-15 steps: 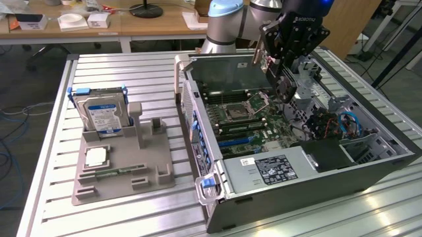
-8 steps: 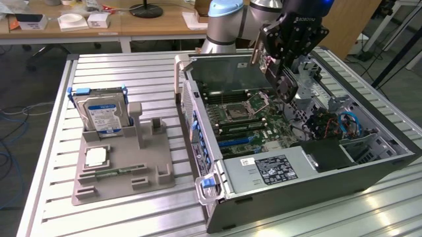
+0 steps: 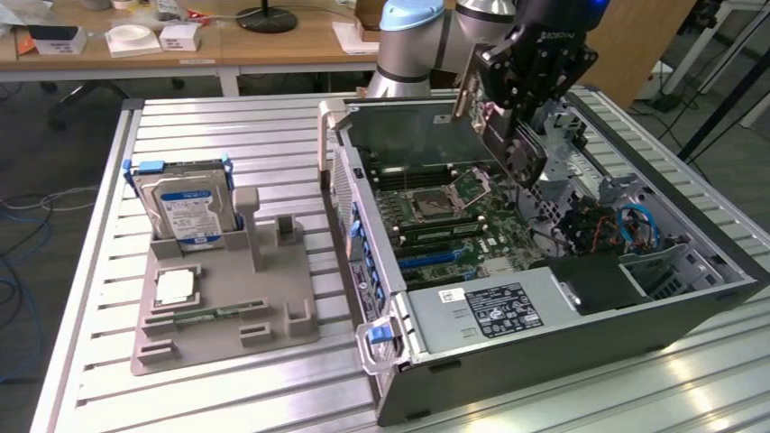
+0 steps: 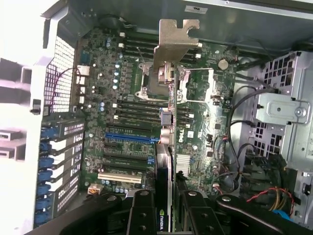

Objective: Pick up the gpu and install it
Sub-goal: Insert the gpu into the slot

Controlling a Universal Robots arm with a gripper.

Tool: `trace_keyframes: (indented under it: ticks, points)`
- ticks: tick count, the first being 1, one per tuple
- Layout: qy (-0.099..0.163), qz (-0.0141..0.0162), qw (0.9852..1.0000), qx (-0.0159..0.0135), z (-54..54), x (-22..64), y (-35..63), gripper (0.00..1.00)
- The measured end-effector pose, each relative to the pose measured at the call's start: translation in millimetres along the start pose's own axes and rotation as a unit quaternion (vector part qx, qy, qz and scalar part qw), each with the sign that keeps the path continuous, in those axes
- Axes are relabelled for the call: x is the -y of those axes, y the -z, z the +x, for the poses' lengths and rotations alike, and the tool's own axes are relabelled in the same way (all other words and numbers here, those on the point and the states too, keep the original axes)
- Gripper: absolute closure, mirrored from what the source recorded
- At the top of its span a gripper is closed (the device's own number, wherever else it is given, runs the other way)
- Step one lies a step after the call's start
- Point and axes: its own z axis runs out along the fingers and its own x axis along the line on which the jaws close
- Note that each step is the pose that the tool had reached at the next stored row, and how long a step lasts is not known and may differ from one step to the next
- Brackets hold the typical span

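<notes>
The gpu [image 3: 520, 155] is a dark flat card with a silver bracket at one end. It hangs tilted above the open computer case [image 3: 398, 298], over the motherboard [image 3: 463, 225]. My gripper [image 3: 510, 113] is shut on the card's upper part. In the wrist view the gpu [image 4: 175, 44] is seen edge-on, bracket end at the top of the view, with my gripper [image 4: 165, 208] clamping it between two black fingers [image 4: 142, 215]. Below the card lie the motherboard's slots, among them a blue slot [image 4: 131, 138] and a white slot [image 4: 120, 177]. The card is clear of the board.
A grey fixture tray [image 3: 270, 271] sits at the exterior view's left, with a silver hard drive [image 3: 183, 212] standing upright in it and a green memory stick [image 3: 216, 315] lying flat. Cables [image 3: 632, 225] and a labelled power supply [image 3: 493, 308] fill the case's near side.
</notes>
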Motion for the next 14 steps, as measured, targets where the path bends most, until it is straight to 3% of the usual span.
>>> trace_keyframes:
  ticks: [14]
  points:
    - [0.05, -0.0007, 0.9988, -0.0006, 0.0, 0.0, 0.0, 0.74]
